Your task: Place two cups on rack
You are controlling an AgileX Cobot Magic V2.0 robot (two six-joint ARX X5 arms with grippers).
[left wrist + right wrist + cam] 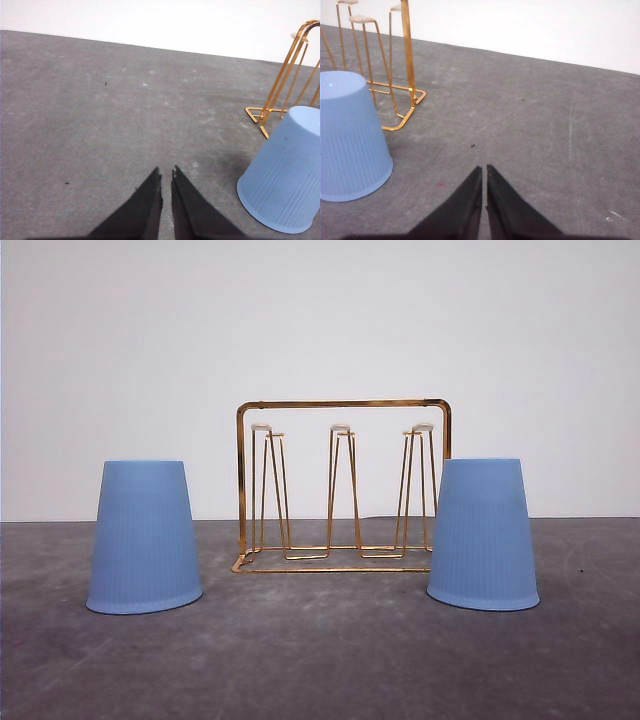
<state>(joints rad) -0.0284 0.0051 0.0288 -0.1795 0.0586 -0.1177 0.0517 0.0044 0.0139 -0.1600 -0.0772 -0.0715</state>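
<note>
Left claw [166,174] nearly pressed together above tabletop [100,125], left cup [285,180] upside down beside it, right claw [484,170] likewise, right cup [350,135] beside, rack [340,485] cropped in wrist views.

Left cup [144,537]: light-blue ribbed plastic, upside down on its rim, left of the rack. Right cup [483,534]: identical, upside down, right of the rack. Rack [342,486]: gold wire, upright, between them, set farther back, prongs bare.
</note>
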